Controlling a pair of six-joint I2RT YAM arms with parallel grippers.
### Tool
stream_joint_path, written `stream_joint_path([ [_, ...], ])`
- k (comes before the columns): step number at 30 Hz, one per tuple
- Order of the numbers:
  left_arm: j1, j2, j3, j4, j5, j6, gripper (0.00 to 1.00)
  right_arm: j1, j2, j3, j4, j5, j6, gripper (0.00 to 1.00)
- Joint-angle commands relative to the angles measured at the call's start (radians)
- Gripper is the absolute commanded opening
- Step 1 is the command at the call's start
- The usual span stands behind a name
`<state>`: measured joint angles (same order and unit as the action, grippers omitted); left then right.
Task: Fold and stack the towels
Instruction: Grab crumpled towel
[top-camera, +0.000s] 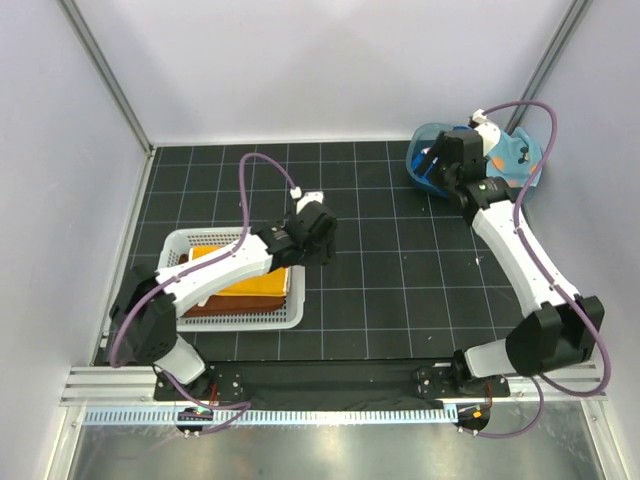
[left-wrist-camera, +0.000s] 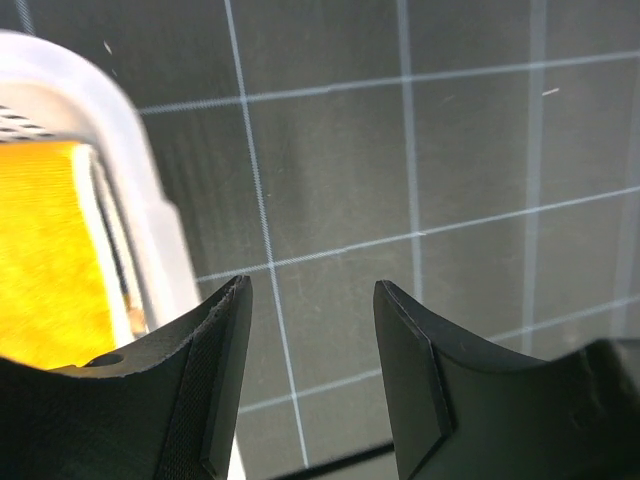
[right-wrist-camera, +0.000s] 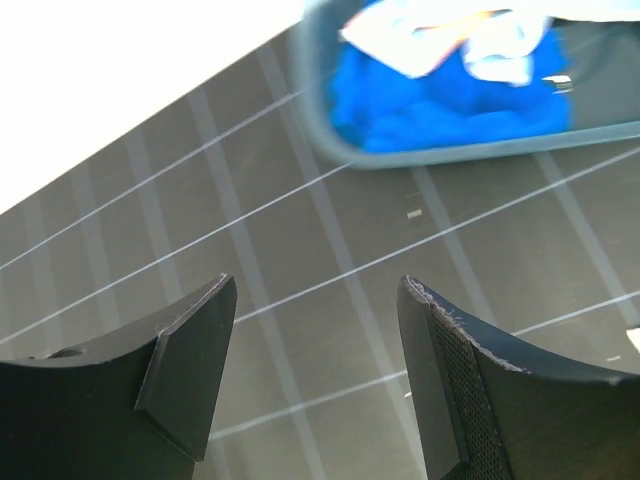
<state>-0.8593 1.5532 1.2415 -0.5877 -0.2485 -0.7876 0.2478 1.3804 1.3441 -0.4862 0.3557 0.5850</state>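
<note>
While I am hovering the right tool (right-wrist-camera: 315, 285), wide open and empty, short of the tub (right-wrist-camera: 420, 160), I am planning to pinch one corner of the soft, crumpled blue towel (right-wrist-camera: 440, 100) inside. The left tool (left-wrist-camera: 310, 285), likewise open and empty, is hanging by the basket (left-wrist-camera: 120, 170) holding the flat, ribbed yellow towel (left-wrist-camera: 40, 250).

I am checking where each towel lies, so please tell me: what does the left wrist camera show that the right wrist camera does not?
Only the left wrist view shows the white basket with the yellow towel inside it, to the left of the open left gripper. Only the right wrist view shows the blue tub holding the blue towel and a spotted towel, ahead of the open right gripper. Both show the black gridded mat, and each gripper holds nothing.
</note>
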Motion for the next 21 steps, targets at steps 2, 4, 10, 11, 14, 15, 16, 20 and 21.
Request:
stream_joint_path([
  [2,-0.003,0.071,-0.024,0.103,-0.005,-0.012,0.55,-0.117,0.126,0.056,0.06,-0.073,-0.086,0.72],
  [4,-0.001,0.1,-0.028,0.104,-0.012,0.001,0.55,-0.156,0.198,0.085,0.087,-0.092,-0.096,0.72],
  [10,0.008,0.122,-0.056,0.097,-0.041,0.021,0.56,-0.222,0.356,0.187,0.146,-0.026,-0.113,0.72],
  [11,0.02,0.12,-0.06,0.095,-0.038,0.022,0.56,-0.226,0.408,0.228,0.146,-0.024,-0.113,0.72],
  [14,0.042,0.096,-0.102,0.103,-0.023,0.028,0.56,-0.229,0.486,0.309,0.144,0.008,-0.126,0.72],
  [15,0.052,0.085,-0.122,0.112,-0.012,0.03,0.56,-0.231,0.532,0.326,0.149,0.014,-0.126,0.72],
  [16,0.054,0.076,-0.131,0.117,-0.006,0.031,0.57,-0.231,0.551,0.342,0.153,0.032,-0.129,0.72],
  [20,0.054,0.059,-0.134,0.111,0.006,0.05,0.57,-0.231,0.646,0.426,0.193,0.071,-0.131,0.72],
  [21,0.054,0.054,-0.134,0.105,0.003,0.056,0.57,-0.231,0.69,0.446,0.195,0.078,-0.131,0.72],
])
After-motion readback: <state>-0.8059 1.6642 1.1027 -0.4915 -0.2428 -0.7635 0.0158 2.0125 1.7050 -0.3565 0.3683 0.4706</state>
